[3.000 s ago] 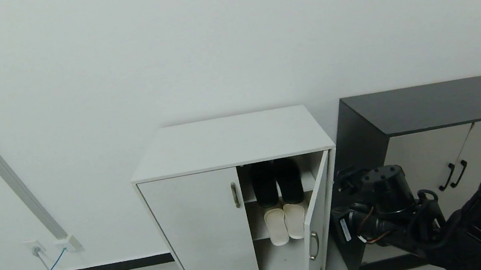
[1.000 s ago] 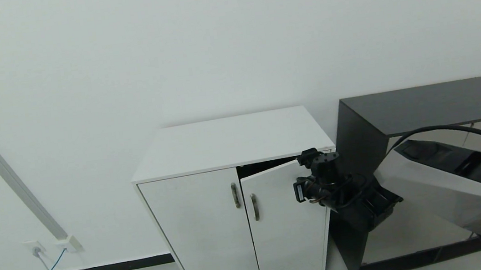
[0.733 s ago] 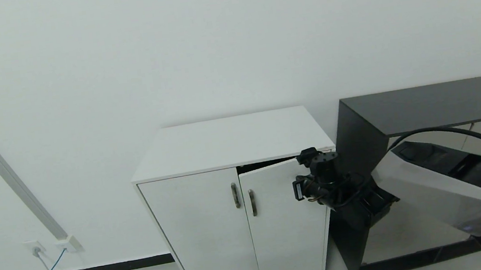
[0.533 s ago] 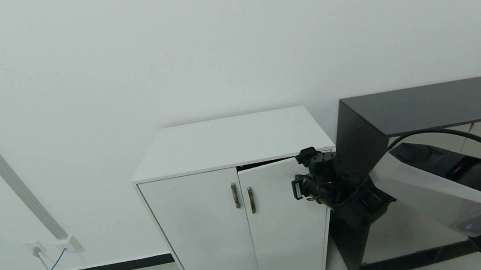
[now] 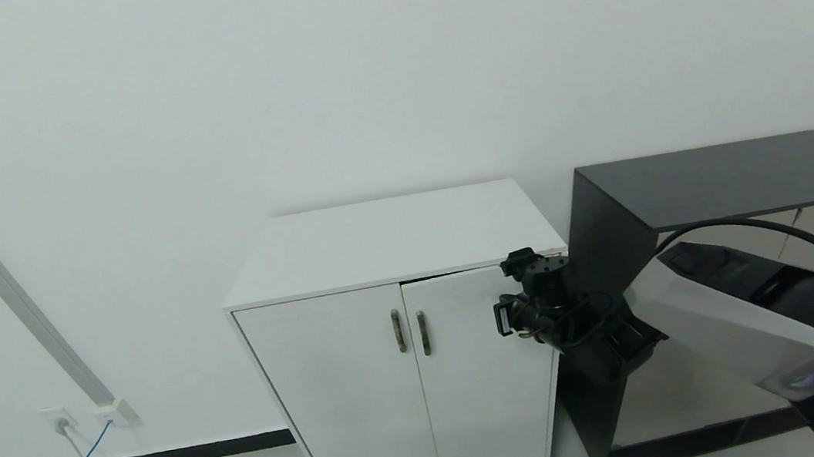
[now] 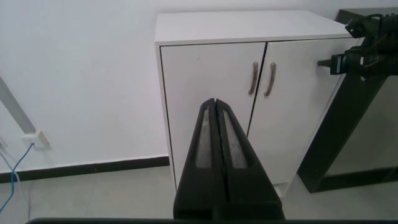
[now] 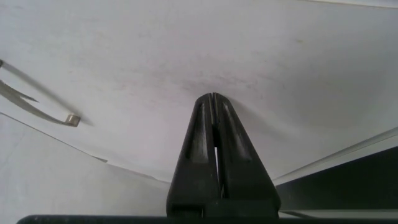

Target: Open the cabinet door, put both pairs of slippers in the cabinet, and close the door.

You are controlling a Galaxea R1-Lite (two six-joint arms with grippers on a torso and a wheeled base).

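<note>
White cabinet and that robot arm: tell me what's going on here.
The robot's right claw, shut and empty, is pressed against the upper outer part of the right door of the white wooden two-door cabinet. That door sits almost flush with the left door, with only a thin dark slit along its top edge, so it looks all but closed. The inside is hidden. The left claw is shut, holds nothing and hangs well back from the cabinet.

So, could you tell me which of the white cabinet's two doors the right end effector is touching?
The right door, next to the black cabinet; the right end effector rests on its face, while the left door stands untouched.
</note>
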